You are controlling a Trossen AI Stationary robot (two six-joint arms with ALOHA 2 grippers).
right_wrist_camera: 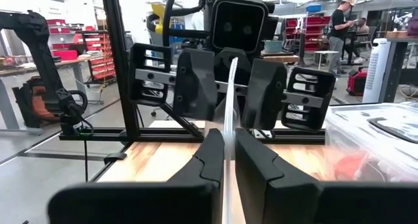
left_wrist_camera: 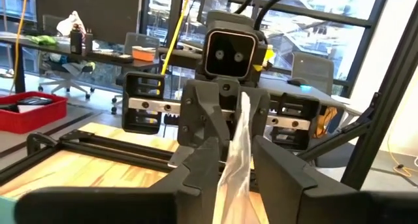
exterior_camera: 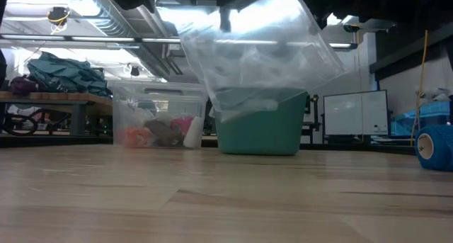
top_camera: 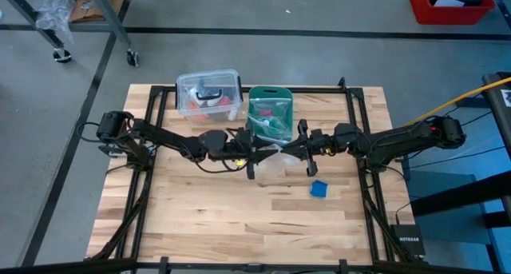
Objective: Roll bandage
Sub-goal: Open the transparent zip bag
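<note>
Blue bandage point(exterior_camera: 434, 148), rolled up small, sits on the wood table point(top_camera: 207, 218) close to the low cam, by itself, nothing touching it. From above it lies a bit toward the R side, just below the R gripper point(top_camera: 299, 148) and apart from it. Both grippers meet near the middle of the table, facing each other, and hold a clear plastic bag point(exterior_camera: 262, 48) up in the air between them. R gripper fingers point(right_wrist_camera: 209, 162) are pressed close w/ a thin edge of the bag pinched in between. L gripper point(top_camera: 249, 152) has its fingers point(left_wrist_camera: 202, 162) a little apart w/ a bunched bit of the bag between them; can't tell if they squeeze it tight. Bag hangs down in front of a teal-green basket point(exterior_camera: 260, 130) at the back of the table. Next to the basket, on its L from above, stands a clear box point(top_camera: 208, 95) w/ a lid & mixed small stuff inside. Far off in the room, seen by the R wrist cam, a person point(right_wrist_camera: 339, 25) stands by some shelves.
</note>
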